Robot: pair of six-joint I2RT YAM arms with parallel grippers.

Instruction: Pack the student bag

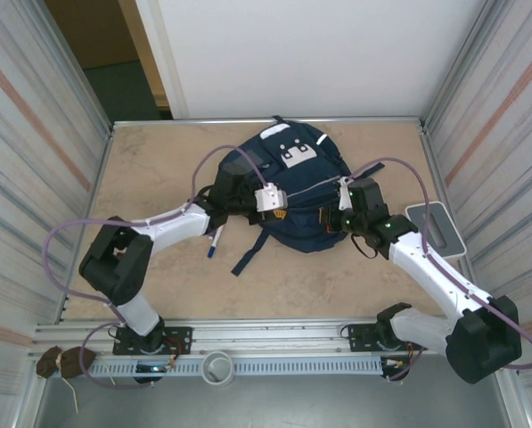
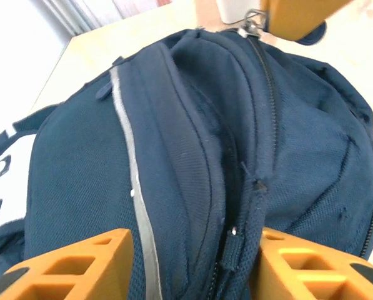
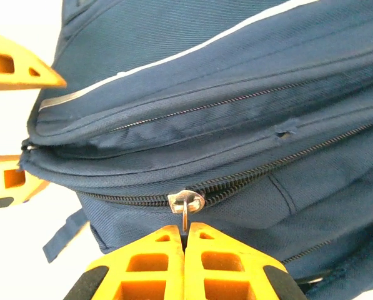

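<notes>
The navy student bag (image 1: 292, 192) lies in the middle of the table, its white patch towards the far side. My right gripper (image 3: 186, 232) is at the bag's right side, shut on the metal zipper pull (image 3: 186, 203) of a dark zip. My left gripper (image 2: 195, 262) is at the near left of the bag. Its orange fingers (image 2: 80, 262) stand apart on either side of a raised fold of bag fabric and zip edge (image 2: 236, 250). From the top view the left gripper (image 1: 283, 207) and the right gripper (image 1: 344, 194) face each other across the bag's near part.
A white pen with a blue tip (image 1: 215, 241) lies on the table under my left arm. A flat grey-and-white object (image 1: 435, 227) rests at the right edge. A loose bag strap (image 1: 248, 254) trails towards the near side. Metal walls close in the table.
</notes>
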